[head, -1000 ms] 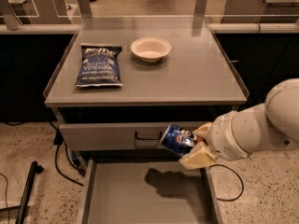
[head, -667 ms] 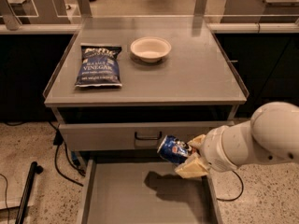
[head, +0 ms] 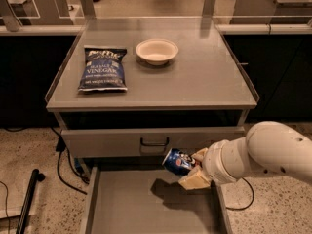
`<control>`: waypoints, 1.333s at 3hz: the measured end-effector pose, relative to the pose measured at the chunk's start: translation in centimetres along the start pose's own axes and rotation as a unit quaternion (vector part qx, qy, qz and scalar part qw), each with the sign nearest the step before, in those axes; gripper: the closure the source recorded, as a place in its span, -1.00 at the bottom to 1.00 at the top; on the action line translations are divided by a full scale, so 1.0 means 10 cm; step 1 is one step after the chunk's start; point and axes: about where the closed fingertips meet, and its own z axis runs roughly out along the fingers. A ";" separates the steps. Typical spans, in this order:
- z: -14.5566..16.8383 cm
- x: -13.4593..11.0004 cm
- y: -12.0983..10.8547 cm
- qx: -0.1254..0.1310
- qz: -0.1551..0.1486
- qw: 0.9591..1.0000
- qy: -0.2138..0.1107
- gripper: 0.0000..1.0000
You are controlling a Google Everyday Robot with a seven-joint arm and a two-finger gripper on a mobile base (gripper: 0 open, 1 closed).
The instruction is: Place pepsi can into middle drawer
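over the right side of the pulled-out middle drawer, the robot's white arm reaches in from the right; its gripper pinches the pepsi can, tilted and held off the drawer floor, above its own shadow there.

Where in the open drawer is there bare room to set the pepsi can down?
The middle drawer has a bare floor from its left wall to its right wall. The only crowding is above its back right, where the gripper holds the pepsi can tilted, just below the closed drawer front.
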 end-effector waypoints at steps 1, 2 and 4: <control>0.21 0.00 -0.01 -0.010 0.003 1.000 -0.003 1.00; 0.60 0.02 -0.02 -0.020 -0.009 1.000 -0.002 1.00; 1.25 0.15 -0.01 -0.033 -0.037 0.999 -0.016 1.00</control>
